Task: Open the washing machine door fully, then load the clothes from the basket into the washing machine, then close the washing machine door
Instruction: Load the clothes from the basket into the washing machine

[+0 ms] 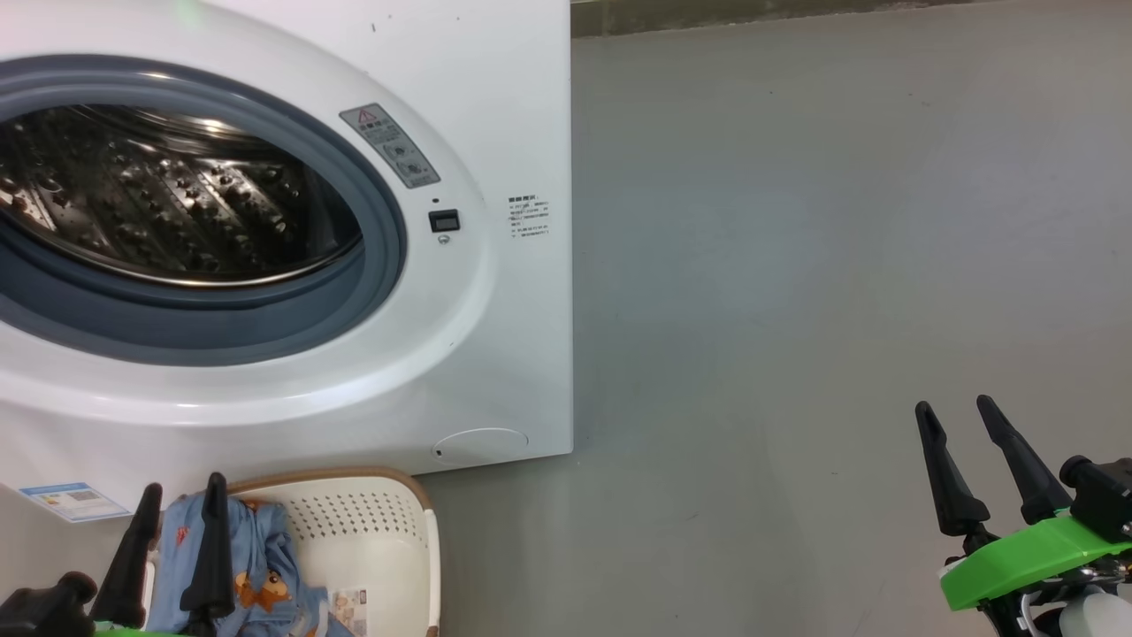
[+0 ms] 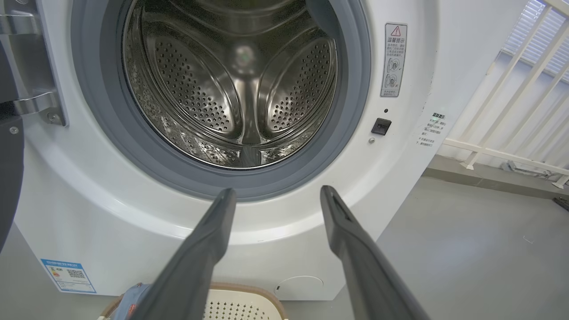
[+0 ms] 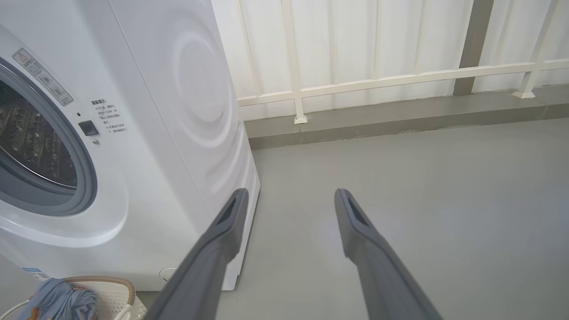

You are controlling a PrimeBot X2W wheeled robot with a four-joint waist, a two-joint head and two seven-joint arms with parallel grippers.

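Note:
The white washing machine (image 1: pixel 495 106) stands with its steel drum (image 2: pixel 231 84) exposed inside a grey gasket. A dark edge of the washing machine door (image 2: pixel 9 178) shows swung out at the far left of the left wrist view, beside its metal hinge (image 2: pixel 35 102). On the floor before the machine sits the cream basket (image 1: pixel 380 531), holding light blue bear-print clothes (image 1: pixel 261 566). My left gripper (image 1: pixel 181 495) is open above the clothes, empty. My right gripper (image 1: pixel 955 411) is open over bare floor to the right, holding nothing.
Grey floor (image 1: pixel 796 310) stretches to the right of the machine. A cream railing (image 3: pixel 378 82) on a low kerb runs behind, in front of a white wall. A blue energy sticker (image 1: pixel 75 502) is on the machine's lower left front.

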